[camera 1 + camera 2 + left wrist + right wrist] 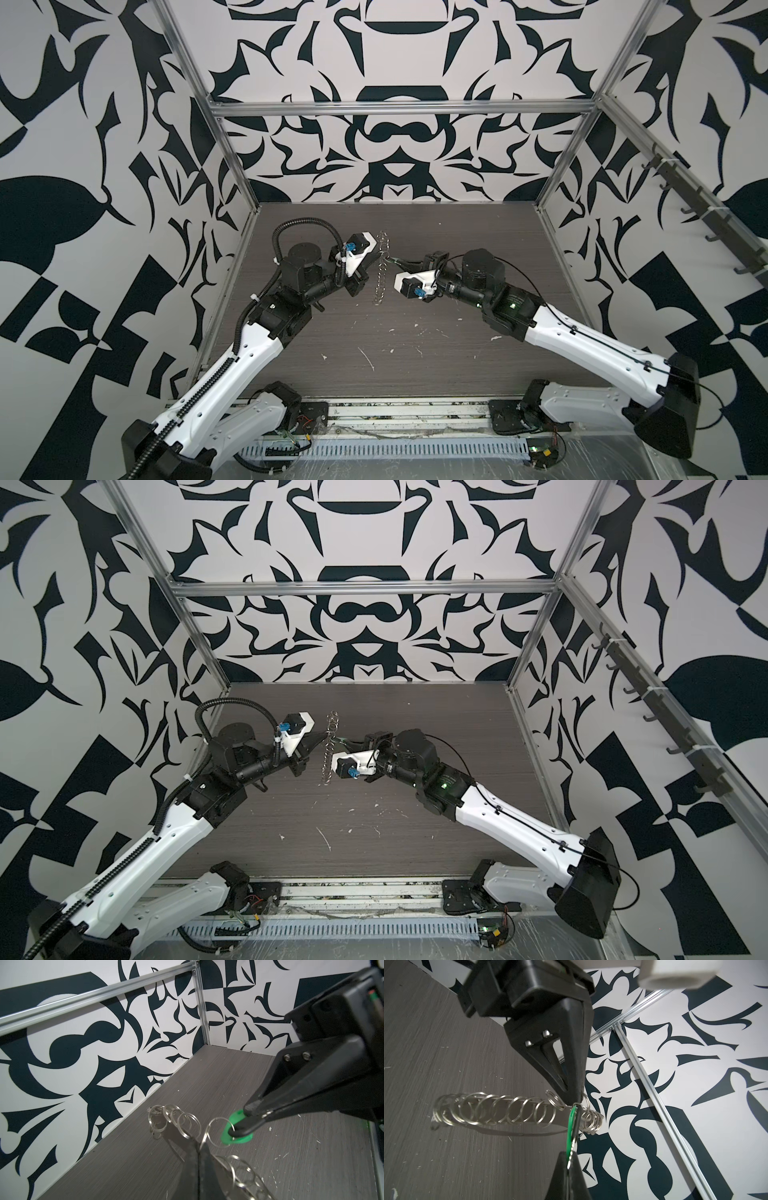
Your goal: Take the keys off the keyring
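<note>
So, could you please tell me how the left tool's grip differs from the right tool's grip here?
The left tool is shut on the thin metal of the keyring. The right tool is shut on the flat green tag. In both top views the left tool reaches in from the left and the right tool from the right. Both are shut on something, and their tips sit close together.

The keyring (496,1111) is thin, bright, glossy metal wire. The tag (225,1139) is smooth green plastic with a dull sheen. The left gripper (576,1103) and right gripper (241,1121) are matt black plastic with shiny metal screws. The table (228,1076) is matt dark wood-grain, flecked and scratched pale toward its near edge. The rails (399,108) are satin pale metal; the walls (104,166) matt.
</note>
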Tool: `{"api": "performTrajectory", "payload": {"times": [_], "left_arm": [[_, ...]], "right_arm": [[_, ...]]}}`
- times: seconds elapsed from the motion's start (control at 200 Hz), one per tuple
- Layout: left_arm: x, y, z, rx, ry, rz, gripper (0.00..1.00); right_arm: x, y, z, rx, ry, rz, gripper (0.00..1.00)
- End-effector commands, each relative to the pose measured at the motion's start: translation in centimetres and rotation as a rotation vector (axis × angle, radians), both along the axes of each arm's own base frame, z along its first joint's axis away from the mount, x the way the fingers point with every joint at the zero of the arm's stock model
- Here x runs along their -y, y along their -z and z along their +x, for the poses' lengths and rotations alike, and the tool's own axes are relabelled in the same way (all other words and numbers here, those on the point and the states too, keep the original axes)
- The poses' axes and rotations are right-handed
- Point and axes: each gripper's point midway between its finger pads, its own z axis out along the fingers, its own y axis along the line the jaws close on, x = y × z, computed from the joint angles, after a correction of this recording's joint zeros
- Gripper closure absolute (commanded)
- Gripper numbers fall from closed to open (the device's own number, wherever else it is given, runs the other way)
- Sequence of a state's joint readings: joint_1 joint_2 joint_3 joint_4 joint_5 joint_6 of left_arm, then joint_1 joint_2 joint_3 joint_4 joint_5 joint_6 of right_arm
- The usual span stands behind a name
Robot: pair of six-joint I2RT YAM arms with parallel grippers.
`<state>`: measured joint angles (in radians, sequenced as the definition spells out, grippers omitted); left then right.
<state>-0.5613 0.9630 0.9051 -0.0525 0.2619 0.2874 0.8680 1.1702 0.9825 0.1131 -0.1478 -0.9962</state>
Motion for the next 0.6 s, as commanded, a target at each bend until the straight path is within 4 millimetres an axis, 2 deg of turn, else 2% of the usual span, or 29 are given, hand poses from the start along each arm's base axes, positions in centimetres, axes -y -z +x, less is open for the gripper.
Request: {"api": "performTrajectory", "payload": {"times": [0.0, 0.375, 0.595], "left_arm": [[-1.3, -3.2, 1.7, 0.078, -0.127, -0.03, 1.0], [-0.6, -2.5, 1.7, 0.057, -0.131, -0.021, 1.0], [-0.5, -2.7, 1.4, 0.072, -0.132, -0.038, 1.0]], "right_arm": [[-0.7, -1.4, -2.7, 0.086, -0.097, -0.042, 1.0], [-2.3, -2.9, -5.2, 0.231, -0.198, -0.082, 1.0], [-3.2, -2.1, -6.3, 0.251, -0.248, -0.119, 1.0]]}}
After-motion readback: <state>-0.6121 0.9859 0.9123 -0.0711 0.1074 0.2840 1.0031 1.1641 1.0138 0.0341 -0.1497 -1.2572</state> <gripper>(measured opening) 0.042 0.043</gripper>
